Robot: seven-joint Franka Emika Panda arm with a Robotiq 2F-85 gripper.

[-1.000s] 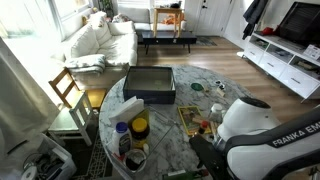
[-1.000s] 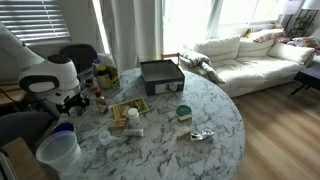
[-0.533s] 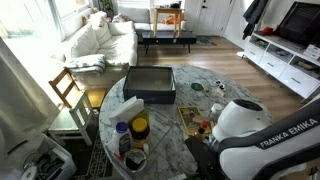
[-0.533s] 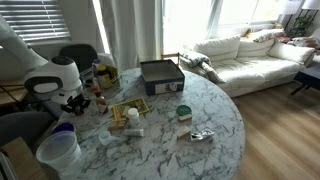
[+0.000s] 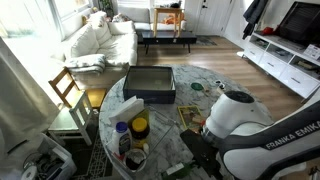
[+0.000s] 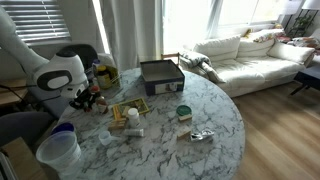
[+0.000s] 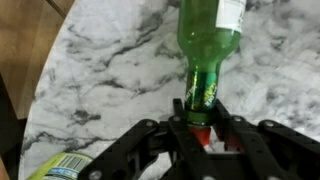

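In the wrist view a green glass bottle (image 7: 205, 40) with a red cap lies on the marble table (image 7: 100, 70). My gripper (image 7: 200, 112) is shut on its neck just below the cap, one black finger (image 7: 180, 115) on each side. In an exterior view the gripper (image 6: 84, 100) hangs low over the table's edge among small bottles; the green bottle is hard to make out there. My own white arm (image 5: 240, 120) hides the grip in an exterior view.
A dark tray (image 6: 161, 75) sits at the far side of the round table. A yellow box (image 6: 130, 108), a green lid (image 6: 184, 112) and a foil piece (image 6: 201, 135) lie mid-table. A labelled can (image 7: 60, 168) lies beside the gripper. A wooden chair (image 5: 68, 88) stands nearby.
The arm has shifted toward the table's middle. The jaws have gone from open to shut on the green bottle's neck.
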